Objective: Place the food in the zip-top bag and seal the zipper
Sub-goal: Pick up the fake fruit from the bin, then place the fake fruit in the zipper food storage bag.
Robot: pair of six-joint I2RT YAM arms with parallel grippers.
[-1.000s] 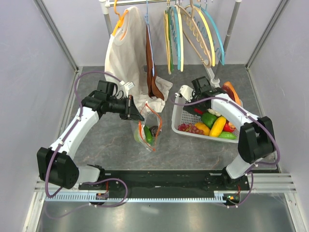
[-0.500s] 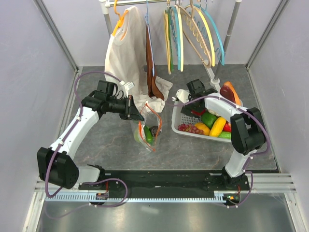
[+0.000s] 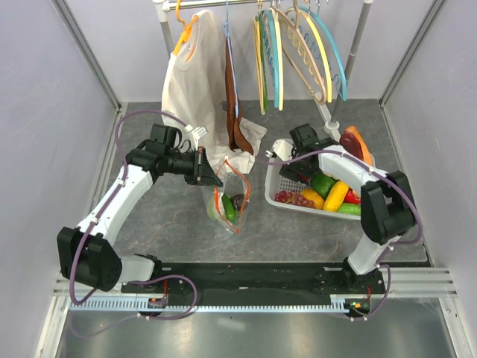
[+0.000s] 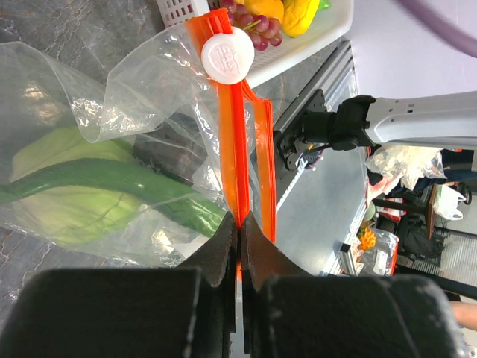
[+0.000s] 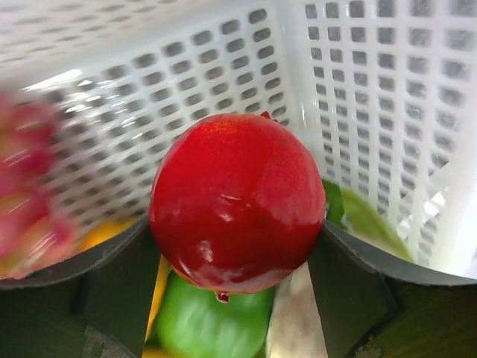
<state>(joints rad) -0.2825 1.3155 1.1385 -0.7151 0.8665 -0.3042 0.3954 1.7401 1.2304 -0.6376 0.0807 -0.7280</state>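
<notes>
Cataloguing by item.

Zip-top bag (image 4: 138,93): clear, thin, crinkly film that is limp and light. It lies on the table (image 3: 164,224) between the arms with its mouth lifted. It will likely sag or fold wherever it is unsupported, so the stiffer rim is the sound place to hold it.

Zipper (image 4: 237,149): orange-red strip with a white round slider (image 4: 228,56) at its far end. The left gripper (image 4: 238,224) is clamped on the strip's near end.

Food, bagged: a long green piece (image 4: 112,195) lies over a paler green one. A dark object beside them is too obscured to name.

Food, unbagged: this sits in the white slotted basket (image 5: 358,89). The red round fruit (image 5: 237,190) is glossy, hard-looking and probably slippery, and is best taken across its widest girth. The right gripper (image 5: 237,239) has a finger pressed against each flank of it.

Not determinable: whether the fruit is lifted clear, since its underside is hidden. The basket's left contents are motion-blurred. How wide the bag mouth gapes is also unclear.
</notes>
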